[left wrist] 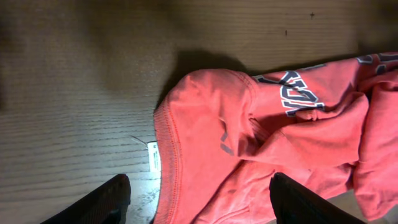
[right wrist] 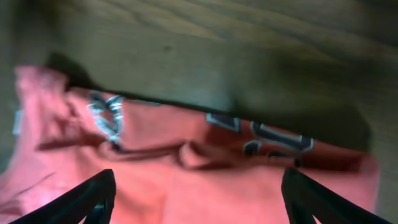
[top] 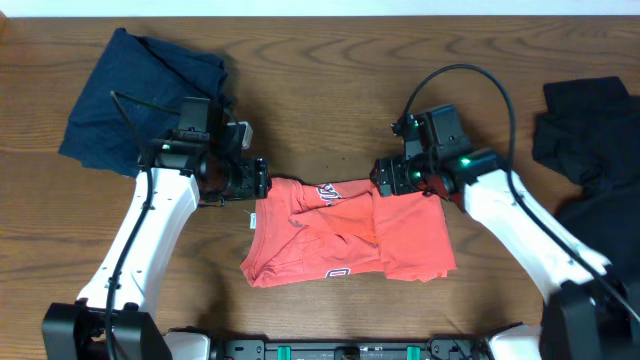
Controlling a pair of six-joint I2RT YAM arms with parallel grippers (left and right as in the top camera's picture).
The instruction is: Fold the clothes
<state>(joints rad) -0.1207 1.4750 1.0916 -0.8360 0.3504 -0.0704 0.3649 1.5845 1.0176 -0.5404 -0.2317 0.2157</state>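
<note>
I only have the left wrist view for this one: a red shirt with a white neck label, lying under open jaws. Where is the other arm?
Observer: The right gripper hangs over the far edge of the red shirt, jaws open. It faces the left gripper across that edge.
Reviewer: Any other clothes around?
Observer: Yes. A navy garment lies bunched at the far left, beyond the left gripper and apart from the shirt.
Reviewer: Only that one?
Observer: No. Black clothes lie at the right edge of the table, also apart from the shirt.
</note>
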